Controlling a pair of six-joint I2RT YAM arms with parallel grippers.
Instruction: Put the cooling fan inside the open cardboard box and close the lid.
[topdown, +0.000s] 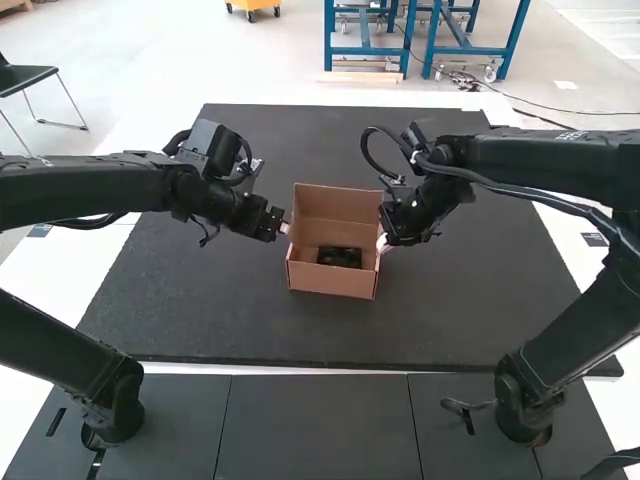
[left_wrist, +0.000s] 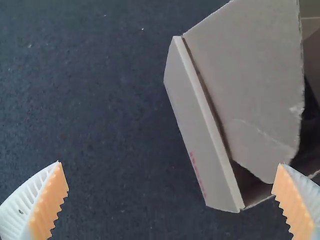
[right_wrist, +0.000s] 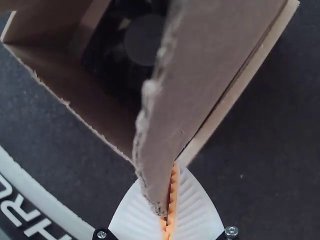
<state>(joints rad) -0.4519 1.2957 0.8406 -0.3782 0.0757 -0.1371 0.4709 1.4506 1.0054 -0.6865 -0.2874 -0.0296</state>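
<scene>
Closing step, I judge: fan (topdown: 339, 256) is already lying inside box (topdown: 330, 282), mid mat (topdown: 180, 300). Right gripper (right_wrist: 171, 202) is pinching the right-side flap (right_wrist: 200, 85), clamped tight on its torn edge. Left gripper (topdown: 279, 226) is gaping wide and holding nothing, just beside the box's left wall. Best approach: swinging the flap inward slowly while the left braces the box against sliding.

We see a white desk (topdown: 60, 275) topped by a big black mat (topdown: 180, 300), matte and finely speckled close up (left_wrist: 75, 75). White desk margin shows left and right of the mat. At the near edge, dark flat panels (topdown: 320, 430) sit side by side, thin seams between them. A small dark label (topdown: 592, 238) lies on the right white strip. Light is even, shadows soft.
</scene>
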